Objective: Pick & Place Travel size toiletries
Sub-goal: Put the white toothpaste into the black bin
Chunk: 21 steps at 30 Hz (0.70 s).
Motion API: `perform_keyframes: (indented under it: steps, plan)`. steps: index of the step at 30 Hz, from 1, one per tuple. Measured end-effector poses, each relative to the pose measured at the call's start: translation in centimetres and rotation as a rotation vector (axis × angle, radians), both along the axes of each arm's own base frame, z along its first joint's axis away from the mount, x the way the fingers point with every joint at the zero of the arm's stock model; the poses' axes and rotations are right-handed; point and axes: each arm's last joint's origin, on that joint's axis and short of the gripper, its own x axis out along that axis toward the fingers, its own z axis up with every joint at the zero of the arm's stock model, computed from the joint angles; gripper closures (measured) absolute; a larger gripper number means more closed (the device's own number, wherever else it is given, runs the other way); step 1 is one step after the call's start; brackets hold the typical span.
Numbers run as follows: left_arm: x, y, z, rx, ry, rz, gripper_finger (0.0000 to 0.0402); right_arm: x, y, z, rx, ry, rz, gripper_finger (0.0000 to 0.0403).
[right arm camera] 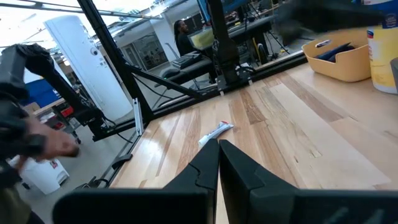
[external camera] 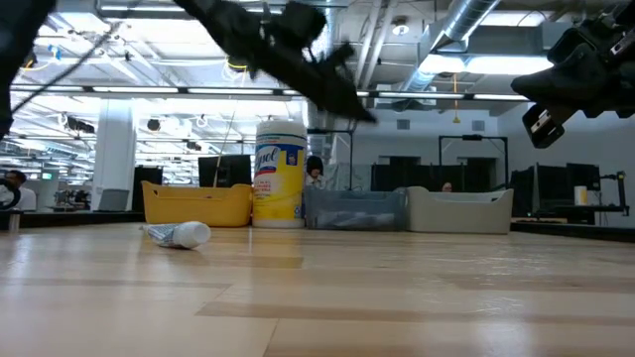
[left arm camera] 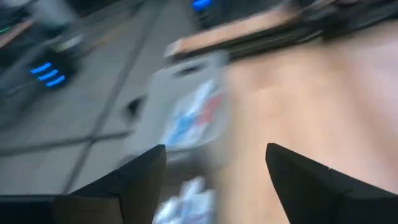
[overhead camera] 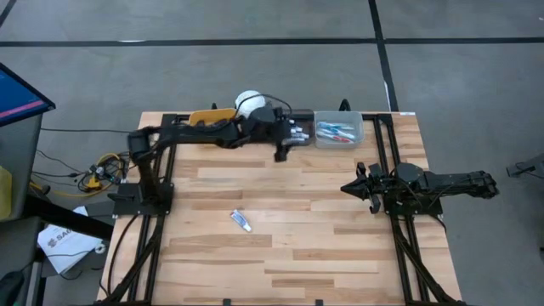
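The table [overhead camera: 289, 246] was lit evenly from above, and only soft shadows were cast. In the low view, glare was thrown by bright ceiling lights [external camera: 466, 61] and the near tabletop was left out of focus. The left wrist view was smeared throughout by heavy motion blur.

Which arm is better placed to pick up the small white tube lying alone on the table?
Probably the left. The right gripper hangs idle well away from the white tube; the left gripper is over the bins.

Table centre open except 1 white tube [overhead camera: 241, 220]; bins [overhead camera: 338, 133] and tub [overhead camera: 248, 102] crowd far edge.
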Motion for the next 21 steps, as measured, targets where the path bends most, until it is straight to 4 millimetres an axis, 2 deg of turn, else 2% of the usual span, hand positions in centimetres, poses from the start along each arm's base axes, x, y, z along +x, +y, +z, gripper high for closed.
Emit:
perform_keyframes:
  steps: [5, 9, 12, 15, 19, 21]
  plan:
    - [-3.8, -5.7, 4.2, -0.110, 0.018, -0.332, 0.0135, 0.0, 0.0, 0.0, 0.000, 0.000, 0.000, 0.0398]
    - [-8.1, -10.1, 4.8, -0.145, 0.024, -0.535, 0.0144, 0.0, 0.0, 0.0, 0.000, 0.000, 0.000, 0.0398]
    - [-11.3, -13.1, 3.5, -0.171, 0.045, -0.642, 0.0141, 0.0, 0.0, 0.0, 0.000, 0.000, 0.000, 0.0398]
    - [-13.8, -15.6, 1.2, -0.172, 0.088, -0.710, 0.0133, 0.0, 0.0, 0.0, 0.000, 0.000, 0.000, 0.0398]
    - [-15.7, -18.2, -2.5, -0.165, 0.151, -0.771, 0.0127, 0.0, 0.0, 0.0, 0.000, 0.000, 0.000, 0.0398]
    - [-15.9, -19.2, -4.1, -0.188, 0.170, -0.790, 0.0127, 0.0, 0.0, 0.0, 0.000, -0.001, 0.000, 0.0398]
